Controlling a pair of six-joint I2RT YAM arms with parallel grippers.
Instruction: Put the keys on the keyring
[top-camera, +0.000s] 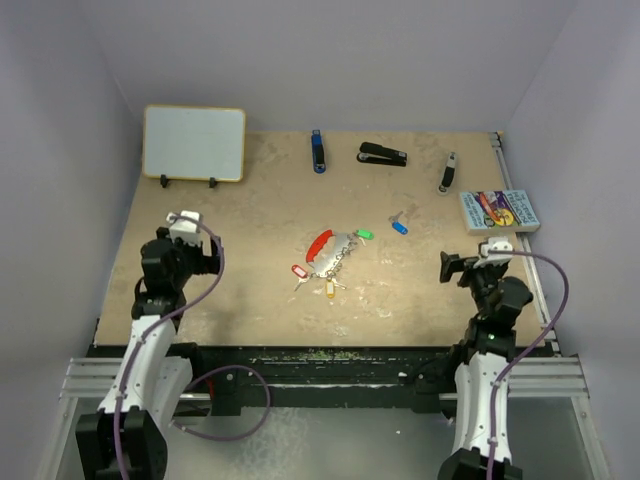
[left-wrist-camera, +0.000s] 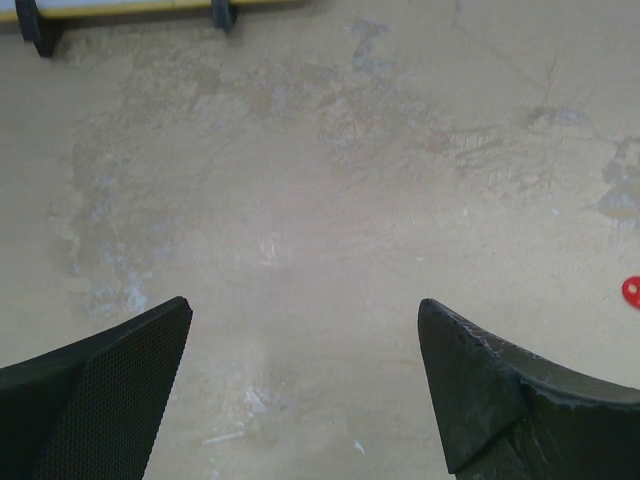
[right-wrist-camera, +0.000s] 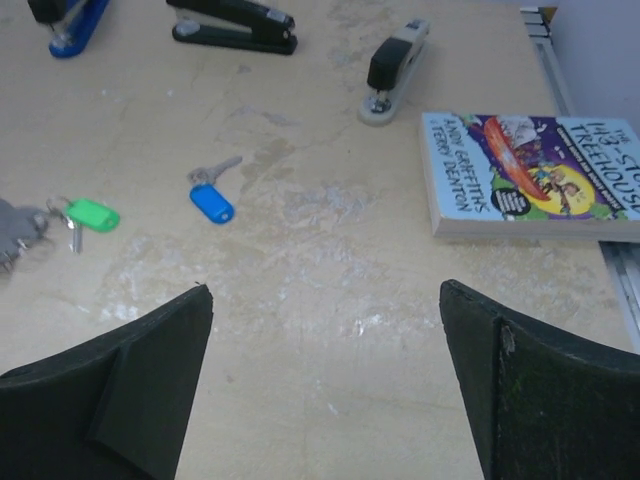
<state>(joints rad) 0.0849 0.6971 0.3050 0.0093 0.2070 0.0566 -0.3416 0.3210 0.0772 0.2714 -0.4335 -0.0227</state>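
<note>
Both tools gape wide and hold nothing: the left tool (left-wrist-camera: 305, 312) at the desk's (top-camera: 250, 310) 8 o'clock, the right tool (right-wrist-camera: 325, 292) at 4. The red keyring (top-camera: 320, 242) lies mid-desk, keys (top-camera: 330, 289) clustered beside its chain. A blue-tagged key (right-wrist-camera: 211, 203) lies apart at its 2 o'clock.

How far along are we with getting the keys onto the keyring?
Done: nothing certain. The green-tagged key, red-tagged key and yellow-tagged key lie bunched by the keyring; whether they are threaded is too small to tell. In hand: nothing; the left gripper and right gripper hover open and empty. Left: the blue-tagged key lies apart, clearly unattached.
</note>
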